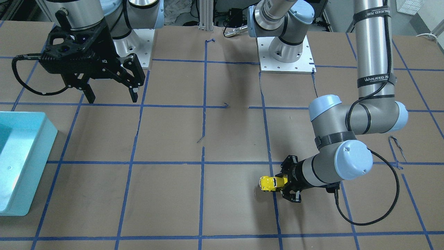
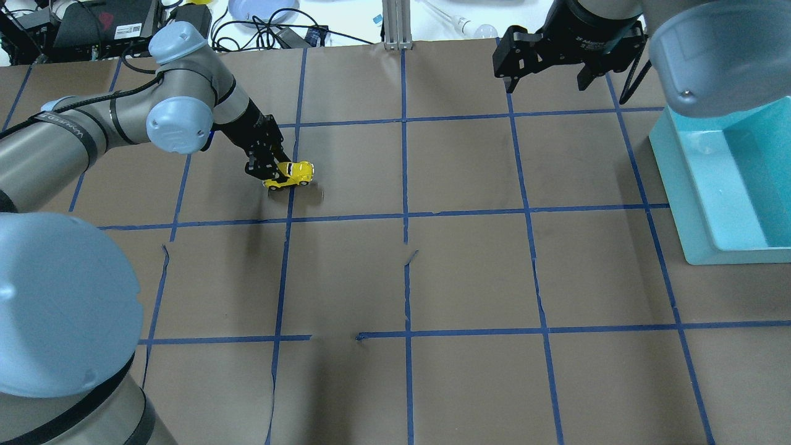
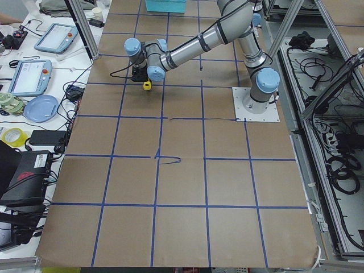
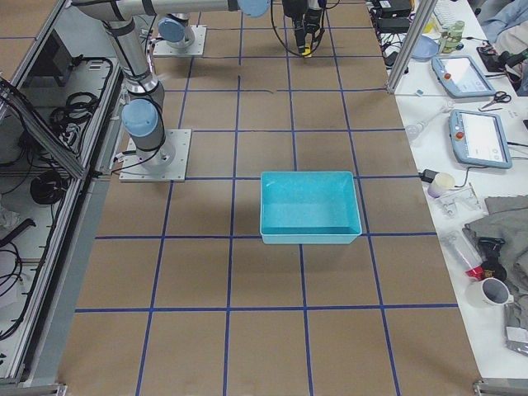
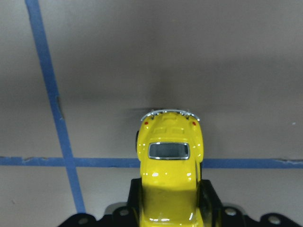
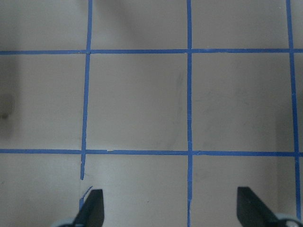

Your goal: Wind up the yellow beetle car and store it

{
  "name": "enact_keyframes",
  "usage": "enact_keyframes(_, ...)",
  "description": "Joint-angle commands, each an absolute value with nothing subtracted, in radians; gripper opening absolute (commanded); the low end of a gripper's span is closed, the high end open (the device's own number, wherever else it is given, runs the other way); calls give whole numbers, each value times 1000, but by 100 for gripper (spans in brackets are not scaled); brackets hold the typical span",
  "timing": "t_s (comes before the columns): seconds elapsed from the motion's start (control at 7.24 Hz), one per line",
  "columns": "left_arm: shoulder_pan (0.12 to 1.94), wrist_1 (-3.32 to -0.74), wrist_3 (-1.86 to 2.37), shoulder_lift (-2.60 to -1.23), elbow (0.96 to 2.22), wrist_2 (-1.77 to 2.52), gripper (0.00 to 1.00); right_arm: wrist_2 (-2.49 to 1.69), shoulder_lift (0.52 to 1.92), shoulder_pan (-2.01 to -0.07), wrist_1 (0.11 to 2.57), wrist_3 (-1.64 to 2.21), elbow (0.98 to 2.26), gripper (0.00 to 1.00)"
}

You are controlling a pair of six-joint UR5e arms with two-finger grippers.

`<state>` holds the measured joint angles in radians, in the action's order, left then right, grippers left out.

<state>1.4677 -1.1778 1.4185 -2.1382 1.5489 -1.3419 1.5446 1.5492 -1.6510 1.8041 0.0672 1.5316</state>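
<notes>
Yellow car (image 2: 295, 173) pinched at its front half by left gripper (image 2: 276, 175), arm reaching in low and nearly level. Tail of car sticks out past the fingers (image 5: 208, 194), pointing toward the table (image 2: 469, 266) middle. Car sits very low, beside a blue tape line; cannot tell whether the wheels touch the paper. Right gripper (image 1: 112, 95) hangs spread, holding nothing, well above the table, near the teal bin (image 2: 670, 179). Progress, as judged: grasp made; whether any winding is done cannot be read from these views. Storing not done: bin shows no car inside and lies well apart, over on the right arm's side. Left to do: likely a drag-back on the wheels to wind, then carry or hand-over to the bin. Room: the stretch between car and bin shows only brown paper and tape grid, plenty for a backward pull. Edges: car is in the rows nearer the operators' side, but not at the rim. Bin walls stand high, so a drop needs lift first. Right gripper near the bin's corner could crowd an approach.
</notes>
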Motion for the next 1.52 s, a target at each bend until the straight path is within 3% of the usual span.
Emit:
enact_keyframes(0.0,1463,-1197,1410,-2160,1528,-1338,0,1542,1549,-1651,1807,67,1531,100)
enact_keyframes(1.38,1355,-1243,1276,-2186,1491,-1410,0,1554,1549,-1651,1807,58,1532,100)
